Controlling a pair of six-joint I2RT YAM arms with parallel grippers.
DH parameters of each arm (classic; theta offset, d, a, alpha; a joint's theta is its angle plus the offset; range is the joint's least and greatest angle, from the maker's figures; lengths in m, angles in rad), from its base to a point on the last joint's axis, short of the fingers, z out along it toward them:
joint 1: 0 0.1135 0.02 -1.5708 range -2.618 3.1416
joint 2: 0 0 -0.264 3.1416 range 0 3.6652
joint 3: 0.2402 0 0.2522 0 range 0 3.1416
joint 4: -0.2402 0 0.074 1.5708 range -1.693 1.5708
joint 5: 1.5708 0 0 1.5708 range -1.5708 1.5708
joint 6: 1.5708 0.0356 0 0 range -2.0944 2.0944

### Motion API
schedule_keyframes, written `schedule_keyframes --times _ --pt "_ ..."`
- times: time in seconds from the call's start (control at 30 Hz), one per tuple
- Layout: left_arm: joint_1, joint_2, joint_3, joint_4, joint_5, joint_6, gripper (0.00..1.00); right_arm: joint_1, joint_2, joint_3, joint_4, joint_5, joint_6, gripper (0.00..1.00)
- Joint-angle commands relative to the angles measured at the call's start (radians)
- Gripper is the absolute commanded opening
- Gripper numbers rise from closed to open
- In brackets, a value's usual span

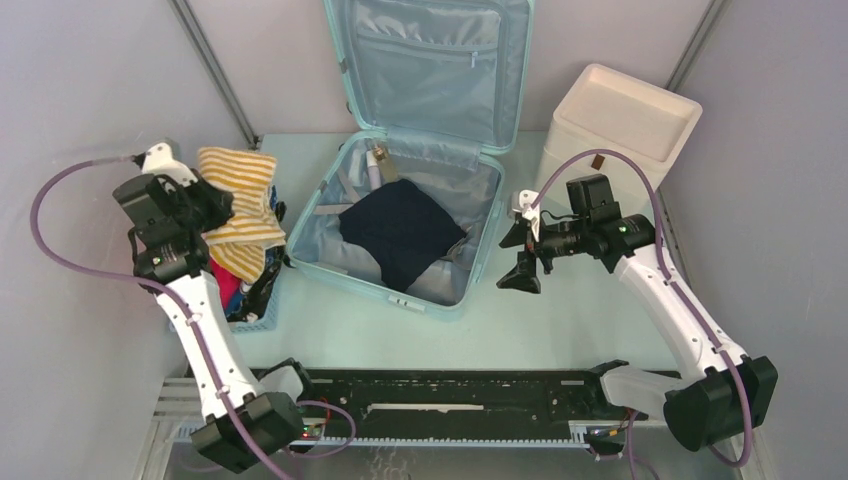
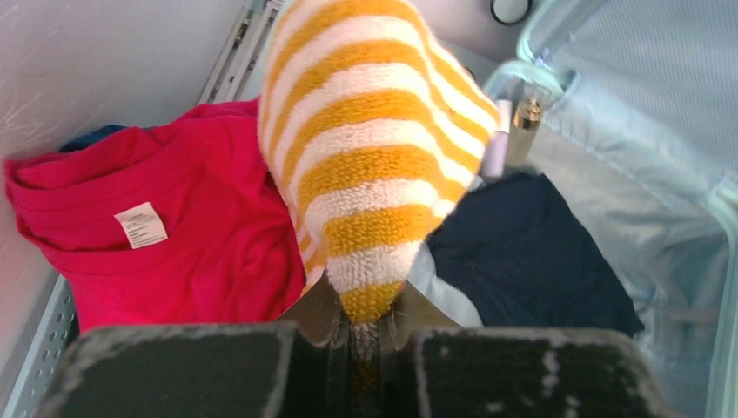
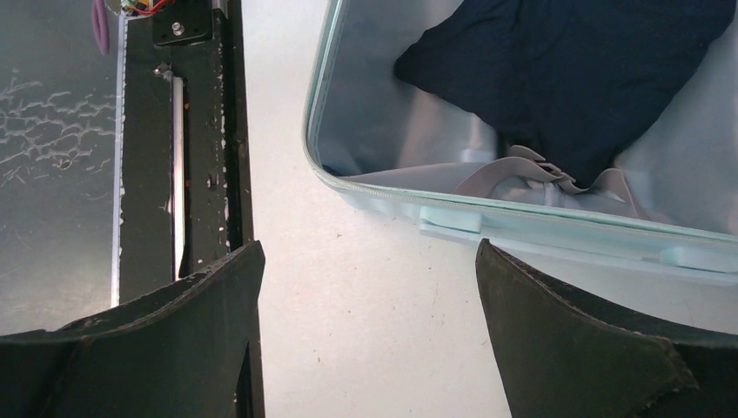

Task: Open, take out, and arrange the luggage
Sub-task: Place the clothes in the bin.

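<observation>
I see the luggage (image 1: 432, 85), a pale mint hard-shell suitcase, lying open at the middle of the table (image 1: 560, 320), its lid standing upright at the far side, grey-blue lining showing.

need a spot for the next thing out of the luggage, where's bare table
Bare table runs along the front, between the luggage and the black rail. A strip lies between the luggage and the cream box, but the open right pincer hovers there. The left side is crowded: the basket is heaped with clothes.
</observation>
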Motion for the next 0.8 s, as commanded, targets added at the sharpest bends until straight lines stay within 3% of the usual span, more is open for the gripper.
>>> schedule_keyframes --times 0.0,0.17,0.4,0.53,0.6,0.77 --pt "0.057 0.015 -0.057 0.191 0.001 -0.116 0.00 0.016 0.004 0.006 0.011 0.004 -0.005 1.00" --pt "0.094 0.064 -0.136 0.249 -0.111 -0.136 0.02 0.019 0.000 0.007 0.012 0.011 -0.006 1.00" --pt "0.182 0.145 -0.244 0.333 -0.150 -0.199 0.08 0.026 -0.003 0.007 0.012 0.010 -0.006 1.00" --pt "0.210 0.222 -0.263 0.349 -0.189 -0.232 0.31 0.023 -0.009 0.007 0.011 0.013 -0.005 1.00" --pt "0.221 0.257 -0.246 0.334 -0.232 -0.254 0.52 0.014 -0.011 0.007 0.010 0.005 -0.004 1.00" --pt "0.221 0.241 -0.184 0.218 -0.485 -0.323 0.89 0.005 -0.007 0.007 0.008 -0.010 -0.003 1.00"
